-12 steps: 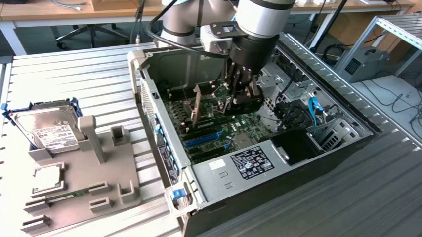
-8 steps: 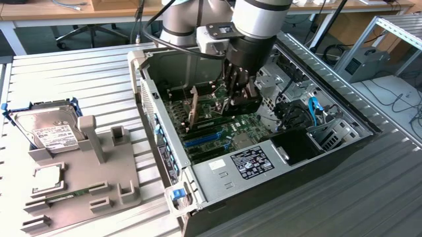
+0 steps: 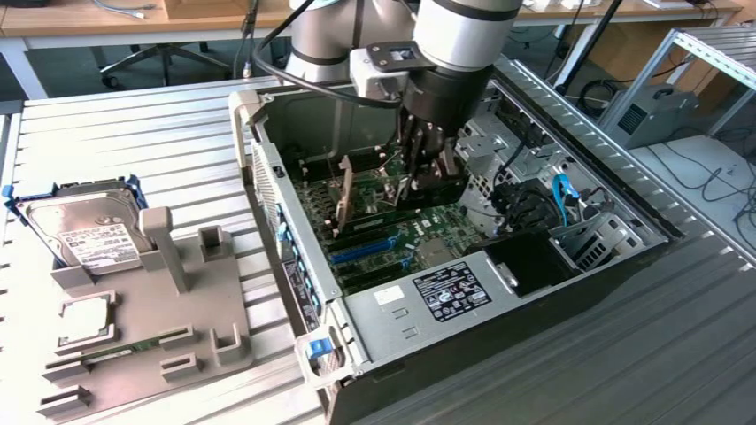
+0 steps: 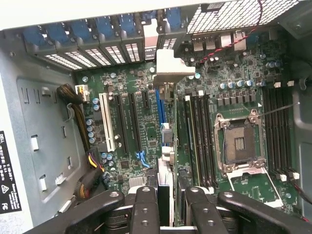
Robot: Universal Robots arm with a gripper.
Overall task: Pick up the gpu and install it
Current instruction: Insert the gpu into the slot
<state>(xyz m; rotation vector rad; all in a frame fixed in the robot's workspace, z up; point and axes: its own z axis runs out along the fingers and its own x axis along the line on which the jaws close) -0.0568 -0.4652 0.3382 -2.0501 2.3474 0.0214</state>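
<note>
I have the gripper (image 3: 426, 188) down inside the open case (image 3: 614, 266), over the motherboard (image 3: 402, 235). Its fingers (image 4: 145, 209) are clamped on the gpu (image 4: 165, 146), which I see edge-on in the wrist view: the card stands upright between the pads, its silver bracket (image 4: 168, 68) at the case's rear slot openings (image 4: 97, 48), its lower edge at the blue slot (image 4: 160, 105). I cannot tell whether it is fully seated. In the exterior view the card (image 3: 346, 197) stands on edge just beside the gripper, toward that view's left. On the table (image 3: 119, 133) to the exterior view's left sits a grey holder (image 3: 154, 328) with a hard drive (image 3: 83, 235) leaning in it.
</note>
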